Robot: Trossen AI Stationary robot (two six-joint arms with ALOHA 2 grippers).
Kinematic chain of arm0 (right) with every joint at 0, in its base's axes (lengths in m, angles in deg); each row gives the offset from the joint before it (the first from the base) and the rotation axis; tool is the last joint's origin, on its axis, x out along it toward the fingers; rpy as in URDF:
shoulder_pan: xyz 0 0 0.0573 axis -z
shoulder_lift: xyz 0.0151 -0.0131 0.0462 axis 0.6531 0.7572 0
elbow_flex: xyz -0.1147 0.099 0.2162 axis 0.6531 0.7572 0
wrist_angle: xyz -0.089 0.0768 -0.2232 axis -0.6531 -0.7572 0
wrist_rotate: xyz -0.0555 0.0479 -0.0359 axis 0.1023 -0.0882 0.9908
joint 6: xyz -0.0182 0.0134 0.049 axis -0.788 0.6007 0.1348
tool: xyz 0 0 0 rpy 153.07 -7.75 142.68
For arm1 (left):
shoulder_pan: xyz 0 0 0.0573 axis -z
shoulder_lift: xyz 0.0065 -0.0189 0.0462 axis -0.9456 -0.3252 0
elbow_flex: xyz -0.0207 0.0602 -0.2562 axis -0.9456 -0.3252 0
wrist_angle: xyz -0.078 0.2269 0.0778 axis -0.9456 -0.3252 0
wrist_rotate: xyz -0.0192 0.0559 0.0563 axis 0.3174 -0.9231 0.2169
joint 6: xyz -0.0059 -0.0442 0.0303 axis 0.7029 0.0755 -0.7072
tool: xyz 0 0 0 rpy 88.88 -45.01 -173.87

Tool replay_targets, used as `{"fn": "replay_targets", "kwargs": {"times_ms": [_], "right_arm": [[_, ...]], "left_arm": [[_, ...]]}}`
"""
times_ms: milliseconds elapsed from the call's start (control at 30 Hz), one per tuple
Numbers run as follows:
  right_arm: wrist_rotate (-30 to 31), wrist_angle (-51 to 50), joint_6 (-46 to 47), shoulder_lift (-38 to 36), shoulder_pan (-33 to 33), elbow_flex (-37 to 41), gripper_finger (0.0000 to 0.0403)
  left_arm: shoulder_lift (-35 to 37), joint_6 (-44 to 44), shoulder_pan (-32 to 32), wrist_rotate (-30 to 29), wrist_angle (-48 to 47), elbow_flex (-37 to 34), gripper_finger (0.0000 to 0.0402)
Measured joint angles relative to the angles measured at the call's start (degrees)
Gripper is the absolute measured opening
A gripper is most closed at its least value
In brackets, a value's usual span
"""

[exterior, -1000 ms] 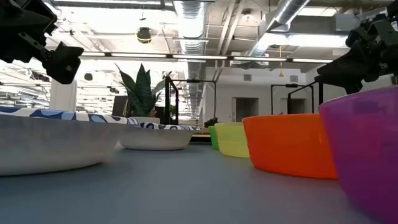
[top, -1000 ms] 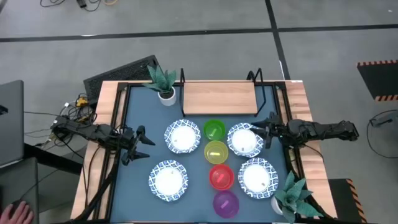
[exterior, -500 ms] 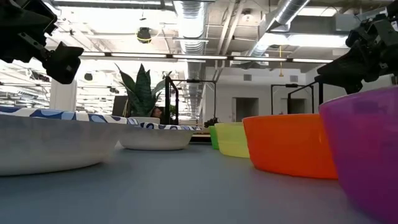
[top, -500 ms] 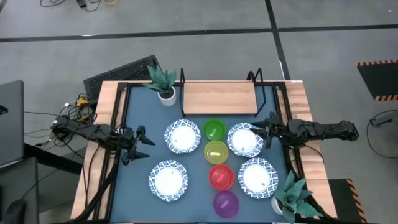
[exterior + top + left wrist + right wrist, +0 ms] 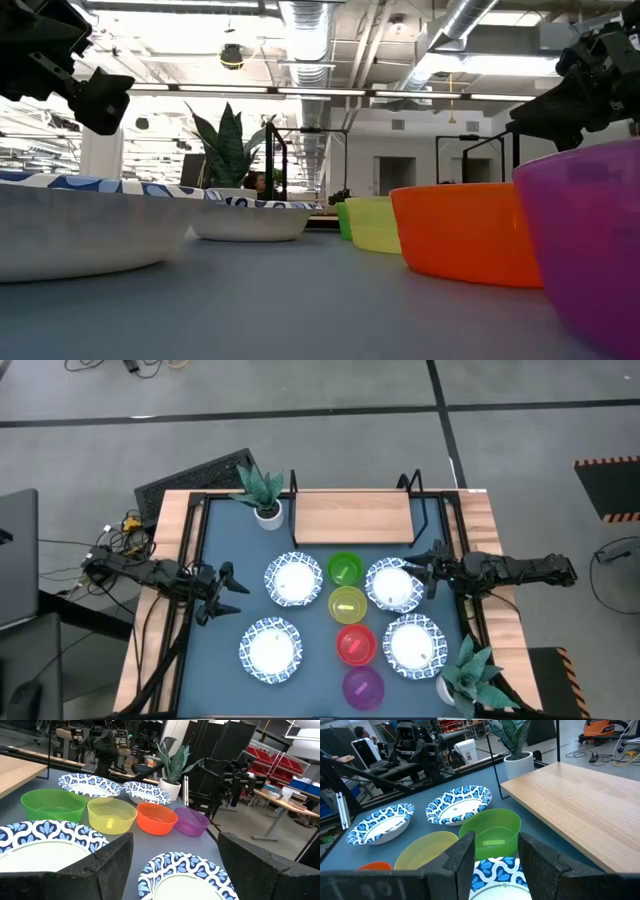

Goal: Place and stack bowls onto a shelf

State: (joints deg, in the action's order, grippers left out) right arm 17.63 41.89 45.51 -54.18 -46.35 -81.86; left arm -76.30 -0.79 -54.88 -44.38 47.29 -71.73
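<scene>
Four white bowls with blue rims sit on the blue table: far left (image 5: 293,579), near left (image 5: 270,650), far right (image 5: 394,586), near right (image 5: 414,645). Between them run the green (image 5: 345,570), yellow (image 5: 347,604), red (image 5: 355,644) and purple (image 5: 362,687) bowls in a line. The wooden shelf (image 5: 352,515) stands at the far edge. My left gripper (image 5: 228,592) hangs open left of the far left bowl. My right gripper (image 5: 431,568) is open above the right rim of the far right bowl (image 5: 495,870), raised off the table (image 5: 575,95).
A potted plant (image 5: 262,490) stands at the shelf's left end, and another (image 5: 470,675) at the table's near right corner. Black frame rails (image 5: 185,560) run along both sides of the table. Bare blue surface lies between the left bowls and the left rail.
</scene>
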Motion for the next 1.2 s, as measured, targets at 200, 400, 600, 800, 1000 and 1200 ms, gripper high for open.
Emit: {"fn": "replay_targets", "kwargs": {"times_ms": [200, 400, 600, 800, 1000, 1200], "right_arm": [[-0.02, -0.01, 0.00, 0.00, 0.00, 0.01, 0.0173], [-0.01, 0.00, 0.00, 0.00, -0.01, 0.00, 0.0173], [-0.02, 0.01, 0.00, -0.01, -0.01, 0.01, 0.0173], [-0.01, 0.00, 0.00, 0.00, 0.00, 0.00, 0.0173], [0.00, -0.01, 0.00, 0.01, -0.01, -0.01, 0.0173], [0.00, -0.01, 0.00, -0.01, -0.01, -0.01, 0.0173]], "left_arm": [[0.00, 0.00, 0.01, -0.01, -0.01, -0.02, 0.0274], [0.00, 0.00, 0.02, 0.01, -0.01, 0.00, 0.0274], [0.00, 0.00, 0.02, -0.01, 0.01, 0.00, 0.0274], [0.00, 0.00, 0.02, -0.01, -0.01, -0.01, 0.0274], [-0.02, 0.00, 0.00, -0.01, -0.01, 0.00, 0.0274], [-0.02, -0.66, 0.02, -1.22, 0.28, -0.02, 0.0274]]}}
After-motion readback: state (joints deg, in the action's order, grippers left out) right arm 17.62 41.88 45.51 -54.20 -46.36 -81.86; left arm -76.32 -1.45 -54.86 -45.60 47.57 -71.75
